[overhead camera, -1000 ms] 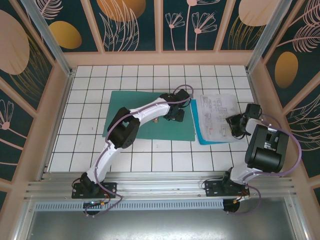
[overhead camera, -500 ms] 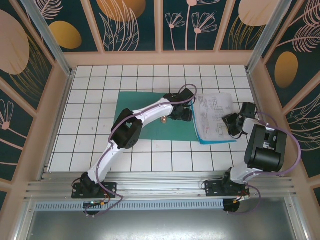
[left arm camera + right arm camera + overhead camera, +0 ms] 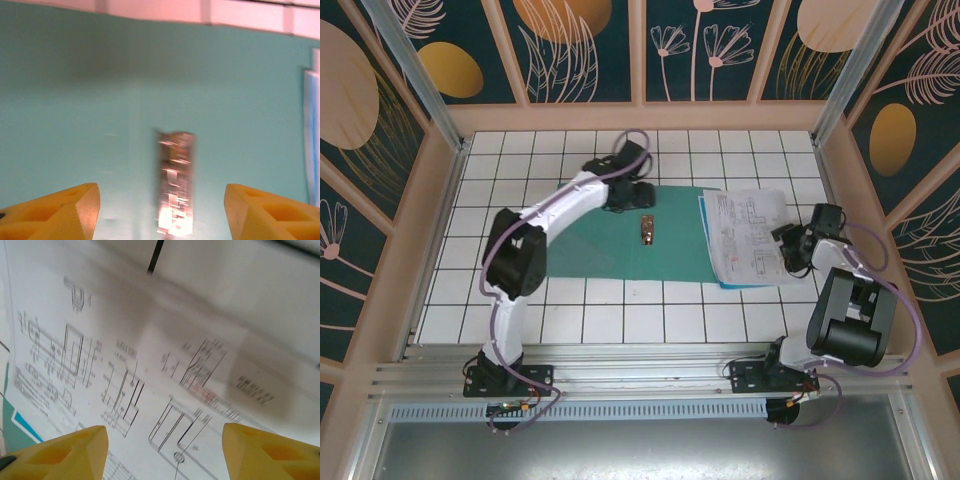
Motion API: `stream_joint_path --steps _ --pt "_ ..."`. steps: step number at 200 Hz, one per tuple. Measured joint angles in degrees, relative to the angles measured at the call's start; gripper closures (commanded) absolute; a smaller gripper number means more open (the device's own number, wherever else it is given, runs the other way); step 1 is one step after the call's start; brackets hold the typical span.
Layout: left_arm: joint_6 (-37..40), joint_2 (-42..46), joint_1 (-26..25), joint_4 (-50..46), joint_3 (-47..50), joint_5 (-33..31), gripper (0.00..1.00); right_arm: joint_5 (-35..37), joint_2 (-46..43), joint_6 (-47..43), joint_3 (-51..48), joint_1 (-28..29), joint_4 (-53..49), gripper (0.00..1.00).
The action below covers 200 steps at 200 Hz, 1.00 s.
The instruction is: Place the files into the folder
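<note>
White-tiled desk point(image 3: 570, 320): folder point(image 3: 610, 250) lies open, files point(image 3: 750, 225) touching its right edge. My left tool point(image 3: 628, 192) gapes empty at the folder's far edge; right tool point(image 3: 788, 246) gapes empty over the files. I judge the sheets light, floppy, slippery; pinch the stack at a free edge.

I see a teal-green folder point(image 3: 610, 255). The files point(image 3: 750, 235) are white with black line drawings. The table point(image 3: 500, 190) is white squares with dark lines. My left fingers point(image 3: 60, 212) are yellow. The clip point(image 3: 646, 229) looks shiny copper.
</note>
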State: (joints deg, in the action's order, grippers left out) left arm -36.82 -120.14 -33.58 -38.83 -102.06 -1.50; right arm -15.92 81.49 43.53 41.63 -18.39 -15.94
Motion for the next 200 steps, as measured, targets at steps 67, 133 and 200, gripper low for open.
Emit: stream_joint_path --steps 67,133,200 --pt "2.1 -3.4 2.2 3.8 7.6 3.1 0.37 -0.2 6.5 -4.9 0.8 -4.1 0.4 0.38" --pt "-1.7 -3.4 0.7 11.2 11.8 9.7 0.38 -1.7 7.7 -5.3 0.6 -2.5 4.5 0.38" --pt "-6.0 -4.0 -2.8 14.7 12.0 12.7 0.39 -3.7 6.2 0.1 -2.7 2.2 9.3 0.38"
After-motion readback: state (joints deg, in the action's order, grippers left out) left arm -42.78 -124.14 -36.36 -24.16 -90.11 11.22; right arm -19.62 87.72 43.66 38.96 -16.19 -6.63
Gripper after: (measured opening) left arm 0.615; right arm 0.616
